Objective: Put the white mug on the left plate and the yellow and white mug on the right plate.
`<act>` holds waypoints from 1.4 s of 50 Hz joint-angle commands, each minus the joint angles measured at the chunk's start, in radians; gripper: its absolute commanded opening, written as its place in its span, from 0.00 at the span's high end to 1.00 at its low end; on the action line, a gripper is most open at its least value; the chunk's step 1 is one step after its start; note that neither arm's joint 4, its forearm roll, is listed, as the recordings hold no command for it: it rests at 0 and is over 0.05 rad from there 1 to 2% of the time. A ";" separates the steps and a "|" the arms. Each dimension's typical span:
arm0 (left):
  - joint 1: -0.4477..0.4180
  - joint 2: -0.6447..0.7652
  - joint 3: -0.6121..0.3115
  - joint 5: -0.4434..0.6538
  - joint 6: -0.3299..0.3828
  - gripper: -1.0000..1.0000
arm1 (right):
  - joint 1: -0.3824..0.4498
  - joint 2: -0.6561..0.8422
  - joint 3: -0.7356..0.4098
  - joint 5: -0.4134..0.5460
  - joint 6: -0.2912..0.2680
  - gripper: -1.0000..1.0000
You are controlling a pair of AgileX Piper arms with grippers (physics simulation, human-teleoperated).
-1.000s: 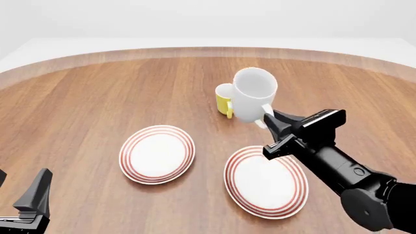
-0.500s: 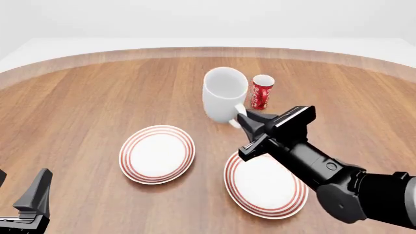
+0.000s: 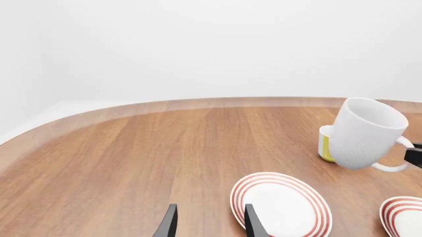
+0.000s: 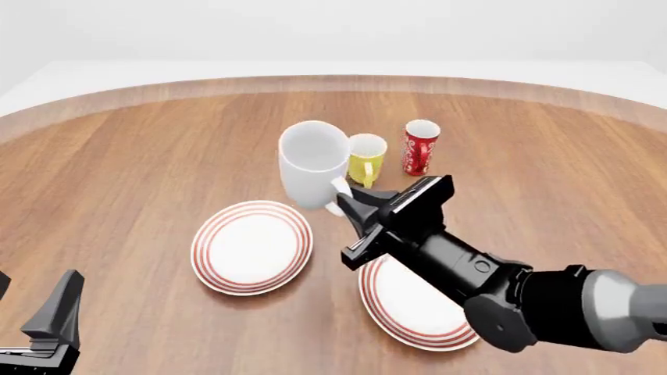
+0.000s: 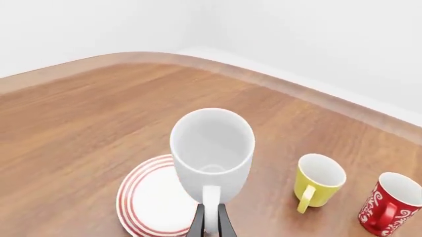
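My right gripper (image 4: 347, 200) is shut on the handle of the white mug (image 4: 312, 164) and holds it upright in the air, just beyond the far right rim of the left plate (image 4: 214, 250). In the right wrist view the white mug (image 5: 212, 145) hangs over the left plate's edge (image 5: 142, 202), with my right gripper (image 5: 211, 219) on its handle. The yellow and white mug (image 4: 366, 158) stands on the table just right of the white mug. The right plate (image 4: 401, 305) lies partly under my right arm. My left gripper (image 4: 31, 305) is open and empty at the front left.
A slim red cup with white markings (image 4: 420, 147) stands to the right of the yellow and white mug; it also shows in the right wrist view (image 5: 386, 205). The table's curved far edge (image 4: 333, 82) runs behind the cups.
My right gripper has carried the white mug to the left, from in front of the cups to the left plate's far edge, uncovering the red cup and the yellow mug. The left arm has not moved.
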 commanded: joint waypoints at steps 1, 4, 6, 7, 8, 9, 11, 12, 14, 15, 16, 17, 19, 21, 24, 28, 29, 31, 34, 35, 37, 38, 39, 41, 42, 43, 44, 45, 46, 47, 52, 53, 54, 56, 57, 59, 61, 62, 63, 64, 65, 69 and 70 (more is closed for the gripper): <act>0.000 0.000 0.000 0.000 0.000 0.00 | 0.040 0.053 -0.034 -0.019 0.013 1.00; 0.000 0.000 0.000 0.000 0.000 0.00 | 0.049 0.065 -0.043 -0.020 0.016 1.00; 0.000 0.000 0.000 0.000 0.000 0.00 | 0.055 0.077 -0.051 -0.025 0.018 1.00; 0.000 0.000 0.000 0.000 0.000 0.00 | 0.055 0.079 -0.051 -0.028 0.021 1.00; 0.000 0.000 0.000 0.000 0.000 0.00 | 0.058 0.082 -0.052 -0.029 0.023 1.00; 0.000 0.000 0.000 0.000 0.000 0.00 | 0.064 0.087 -0.054 -0.030 0.021 1.00; 0.000 0.000 0.000 0.000 0.000 0.00 | 0.068 0.093 -0.057 -0.031 0.024 1.00; 0.000 0.000 0.000 0.000 0.000 0.00 | 0.073 0.098 -0.060 -0.031 0.025 1.00; 0.000 0.000 0.000 0.000 0.000 0.00 | 0.080 0.104 -0.063 -0.031 0.026 1.00; 0.000 0.000 0.000 0.000 0.000 0.00 | 0.081 0.108 -0.065 -0.031 0.025 1.00; 0.000 0.000 0.000 0.000 0.000 0.00 | 0.083 0.111 -0.066 -0.032 0.026 1.00; 0.000 0.000 0.000 0.000 0.000 0.00 | 0.083 0.111 -0.066 -0.032 0.026 1.00; 0.000 0.000 0.000 0.000 0.000 0.00 | 0.088 0.122 -0.071 -0.037 0.033 1.00; 0.000 0.000 0.000 0.000 0.000 0.00 | 0.094 0.134 -0.076 -0.041 0.036 1.00; 0.000 0.000 0.000 0.000 0.000 0.00 | 0.100 0.149 -0.086 -0.042 0.037 1.00; 0.000 0.000 0.000 0.000 0.000 0.00 | 0.097 0.165 -0.094 -0.046 0.042 1.00; 0.000 0.000 0.000 0.000 0.000 0.00 | 0.098 0.175 -0.096 -0.052 0.047 1.00; 0.000 0.000 0.000 0.000 0.000 0.00 | 0.099 0.187 -0.099 -0.059 0.051 1.00; 0.000 0.000 0.000 0.000 0.000 0.00 | 0.111 0.204 -0.104 -0.065 0.059 1.00; 0.000 0.000 0.000 0.000 0.000 0.00 | 0.112 0.208 -0.106 -0.066 0.064 1.00; 0.000 0.000 0.000 0.000 0.000 0.00 | 0.115 0.224 -0.114 -0.069 0.067 1.00; 0.000 0.000 0.000 0.000 0.000 0.00 | 0.115 0.235 -0.121 -0.069 0.069 1.00; 0.000 0.000 0.000 0.000 0.000 0.00 | 0.115 0.243 -0.126 -0.069 0.071 1.00; 0.000 0.000 0.000 0.000 0.000 0.00 | 0.113 0.257 -0.134 -0.071 0.080 1.00; 0.000 0.000 0.000 0.000 0.000 0.00 | 0.112 0.261 -0.136 -0.073 0.081 1.00; 0.000 0.000 0.000 0.000 0.000 0.00 | 0.113 0.265 -0.136 -0.076 0.083 1.00; 0.000 0.000 0.000 0.000 0.000 0.00 | 0.116 0.271 -0.137 -0.079 0.084 1.00; 0.000 0.000 0.000 0.000 0.000 0.00 | 0.116 0.276 -0.139 -0.079 0.085 1.00; 0.000 0.000 0.000 0.000 0.000 0.00 | 0.115 0.282 -0.142 -0.079 0.085 1.00; 0.000 0.000 0.000 0.000 0.000 0.00 | 0.114 0.288 -0.145 -0.079 0.086 1.00; 0.000 0.000 0.000 0.000 0.000 0.00 | 0.117 0.308 -0.161 -0.076 0.090 1.00; 0.000 0.000 0.000 0.000 0.000 0.00 | 0.117 0.312 -0.164 -0.076 0.090 1.00; 0.000 0.000 0.000 0.000 0.000 0.00 | 0.118 0.316 -0.166 -0.076 0.091 1.00; 0.000 0.000 0.000 0.000 0.000 0.00 | 0.116 0.324 -0.173 -0.077 0.093 1.00; 0.000 0.000 0.000 0.000 0.000 0.00 | 0.115 0.327 -0.175 -0.078 0.095 1.00; 0.000 0.000 0.000 0.000 0.000 0.00 | 0.116 0.338 -0.181 -0.080 0.097 1.00; 0.000 0.000 0.000 0.000 0.000 0.00 | 0.117 0.348 -0.186 -0.079 0.097 1.00; 0.000 0.000 0.000 0.000 0.000 0.00 | 0.116 0.351 -0.189 -0.078 0.098 1.00; 0.000 0.000 0.000 0.000 0.000 0.00 | 0.116 0.354 -0.192 -0.077 0.098 1.00; 0.000 0.000 0.000 0.000 0.000 0.00 | 0.117 0.357 -0.195 -0.076 0.099 1.00; 0.000 0.000 0.000 0.000 0.000 0.00 | 0.117 0.359 -0.196 -0.076 0.099 1.00; 0.000 0.000 0.000 0.000 0.000 0.00 | 0.113 0.383 -0.214 -0.078 0.106 1.00; 0.000 0.000 0.000 0.000 0.000 0.00 | 0.115 0.389 -0.216 -0.079 0.109 1.00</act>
